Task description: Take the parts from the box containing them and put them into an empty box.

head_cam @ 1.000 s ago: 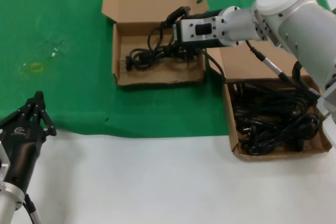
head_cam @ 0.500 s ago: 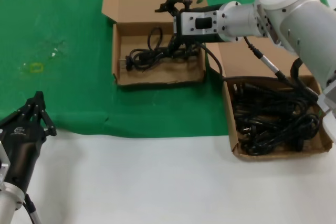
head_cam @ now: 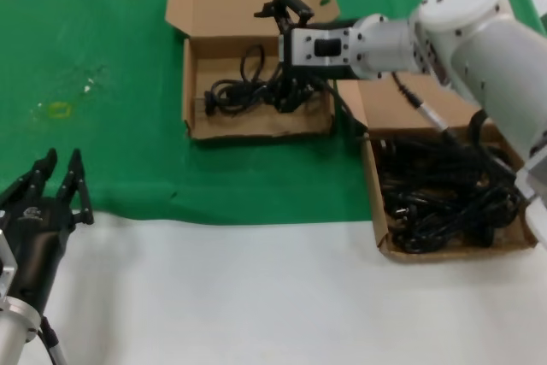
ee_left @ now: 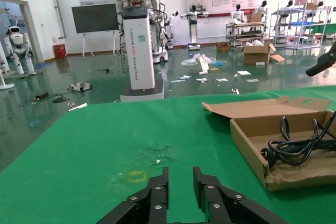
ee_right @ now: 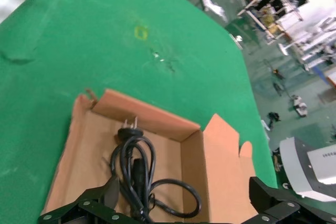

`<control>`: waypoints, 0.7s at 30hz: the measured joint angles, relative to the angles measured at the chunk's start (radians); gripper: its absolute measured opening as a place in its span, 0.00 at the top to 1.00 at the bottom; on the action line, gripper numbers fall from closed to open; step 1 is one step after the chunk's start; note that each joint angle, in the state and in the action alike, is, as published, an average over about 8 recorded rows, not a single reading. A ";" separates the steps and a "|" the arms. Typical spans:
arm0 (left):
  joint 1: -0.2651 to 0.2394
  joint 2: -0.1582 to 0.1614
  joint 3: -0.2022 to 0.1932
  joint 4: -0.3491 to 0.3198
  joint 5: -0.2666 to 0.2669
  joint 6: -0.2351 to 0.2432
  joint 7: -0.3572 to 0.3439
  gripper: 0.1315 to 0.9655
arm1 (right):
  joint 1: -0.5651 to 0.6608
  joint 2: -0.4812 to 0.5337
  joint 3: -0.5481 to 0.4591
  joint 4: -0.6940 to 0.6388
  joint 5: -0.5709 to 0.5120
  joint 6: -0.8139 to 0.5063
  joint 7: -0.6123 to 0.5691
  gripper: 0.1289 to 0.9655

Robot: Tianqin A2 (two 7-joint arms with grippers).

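The narrow-lidded box (head_cam: pixel 231 6) at the back left holds one coiled black cord (head_cam: pixel 244 87). My right gripper (head_cam: pixel 282 47) hovers over that box's right end, jaws wide open, and holds nothing. In the right wrist view the cord (ee_right: pixel 134 163) lies on the box floor (ee_right: pixel 84 150) between the spread fingers of the right gripper (ee_right: pixel 181 208). The broad-lidded box (head_cam: pixel 410 104) at the right is full of tangled black cords (head_cam: pixel 444 198). My left gripper (head_cam: pixel 55 179) is parked at the front left, fingers (ee_left: pixel 157 192) slightly apart, empty.
A green mat (head_cam: pixel 102 151) covers the far half of the table; bare white table (head_cam: pixel 256 297) lies in front. A small yellow mark (head_cam: pixel 58 110) sits on the mat at the left. The left wrist view shows the narrow-lidded box (ee_left: pixel 252 140) and its cord (ee_left: pixel 294 148).
My right gripper has risen off the cord and opened wide; the cord stays in the narrow-lidded box. My left gripper's fingers have parted.
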 joint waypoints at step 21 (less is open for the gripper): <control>0.000 0.000 0.000 0.000 0.000 0.000 0.000 0.53 | -0.375 0.078 0.229 0.396 -0.027 0.180 0.221 0.01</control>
